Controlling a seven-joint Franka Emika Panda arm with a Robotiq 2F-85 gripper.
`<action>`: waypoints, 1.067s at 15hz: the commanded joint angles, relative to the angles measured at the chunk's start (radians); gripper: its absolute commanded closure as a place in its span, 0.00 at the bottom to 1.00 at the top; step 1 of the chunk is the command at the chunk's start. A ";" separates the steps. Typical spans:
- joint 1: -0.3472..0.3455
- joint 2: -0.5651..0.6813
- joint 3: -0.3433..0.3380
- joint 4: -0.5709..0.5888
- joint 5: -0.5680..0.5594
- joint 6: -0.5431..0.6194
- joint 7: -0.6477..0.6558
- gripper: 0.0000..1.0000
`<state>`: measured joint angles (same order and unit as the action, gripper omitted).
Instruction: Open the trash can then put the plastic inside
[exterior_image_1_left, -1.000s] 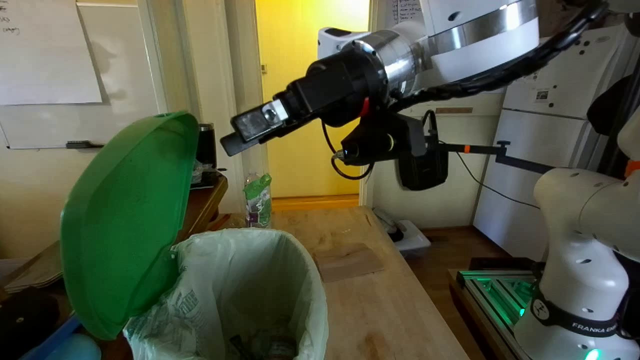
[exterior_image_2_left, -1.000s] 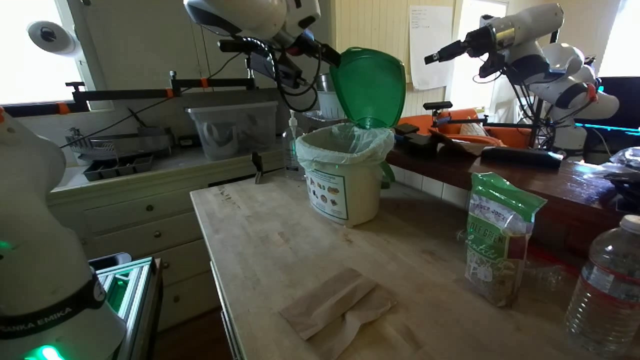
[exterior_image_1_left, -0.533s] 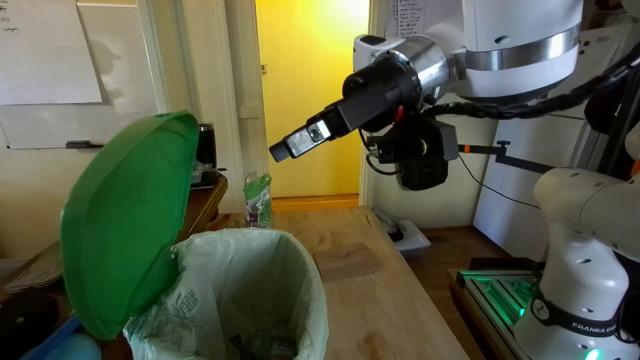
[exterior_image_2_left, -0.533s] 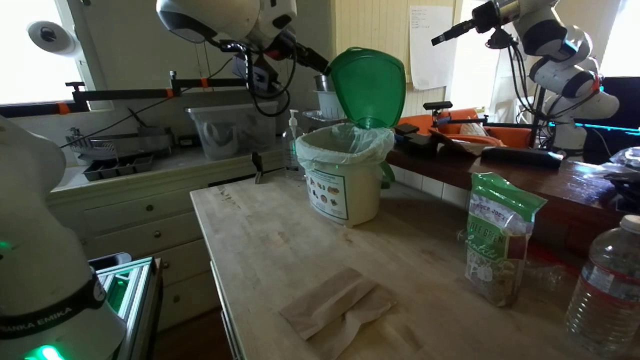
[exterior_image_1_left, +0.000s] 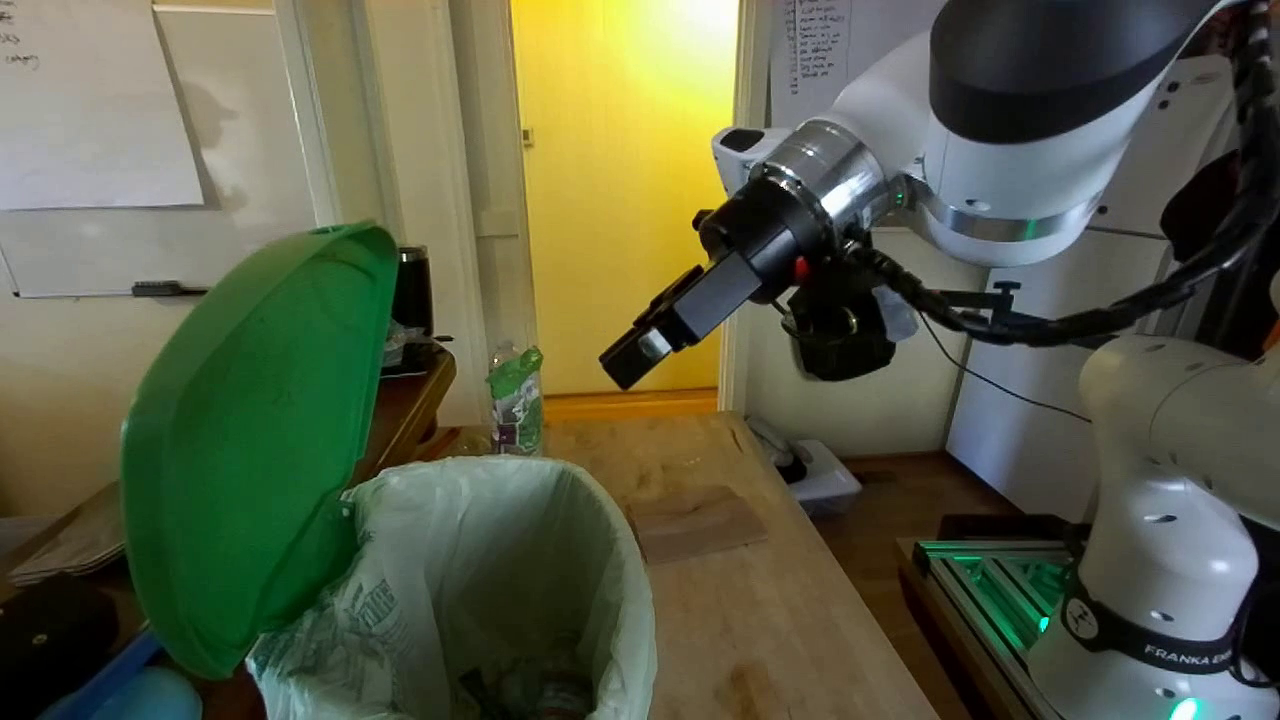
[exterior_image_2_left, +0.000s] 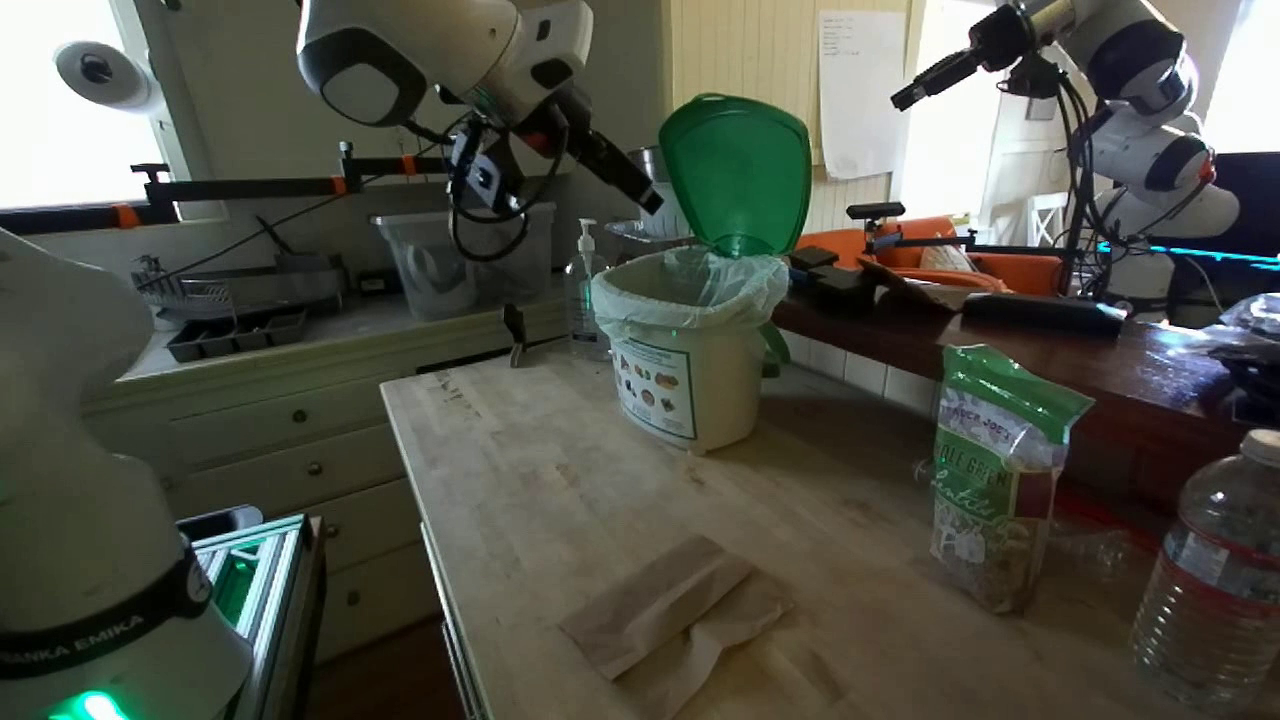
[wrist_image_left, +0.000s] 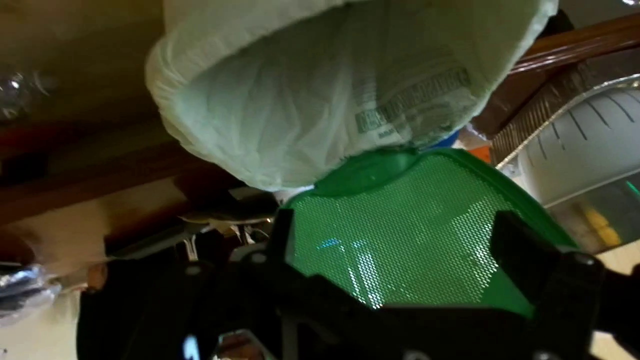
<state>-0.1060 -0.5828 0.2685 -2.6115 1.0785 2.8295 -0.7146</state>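
The trash can (exterior_image_2_left: 690, 380) stands on the table with its green lid (exterior_image_2_left: 740, 170) raised; the lid (exterior_image_1_left: 260, 440) and the liner-covered rim (exterior_image_1_left: 600, 500) also show close up in an exterior view. A few dark and clear items lie inside, hard to make out. My gripper (exterior_image_1_left: 625, 365) hangs in the air above the table, apart from the lid; it is also in an exterior view (exterior_image_2_left: 650, 200). In the wrist view its fingers (wrist_image_left: 395, 220) are spread with nothing between them, the lid behind. Crumpled clear plastic (exterior_image_2_left: 1100, 550) lies behind the green bag.
A green lentil bag (exterior_image_2_left: 1000, 480) and a clear water bottle (exterior_image_2_left: 1215, 580) stand on the table's right. Flat brown paper (exterior_image_2_left: 680, 610) lies in front. A pump bottle (exterior_image_2_left: 585, 290) stands behind the can. Another robot arm (exterior_image_2_left: 1130, 110) shows at the back right.
My gripper has moved away from the raised lid, toward the robot base, and tilted lower. The lid and can have not moved. The arm at the back right has also moved.
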 joint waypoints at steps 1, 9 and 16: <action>-0.144 -0.034 0.040 -0.016 -0.192 -0.174 0.235 0.00; -0.030 -0.010 -0.188 0.048 -0.661 -0.423 0.671 0.00; 0.027 0.083 -0.233 0.062 -0.763 -0.397 0.792 0.00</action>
<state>-0.1062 -0.5612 0.0552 -2.5701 0.3598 2.4153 0.0171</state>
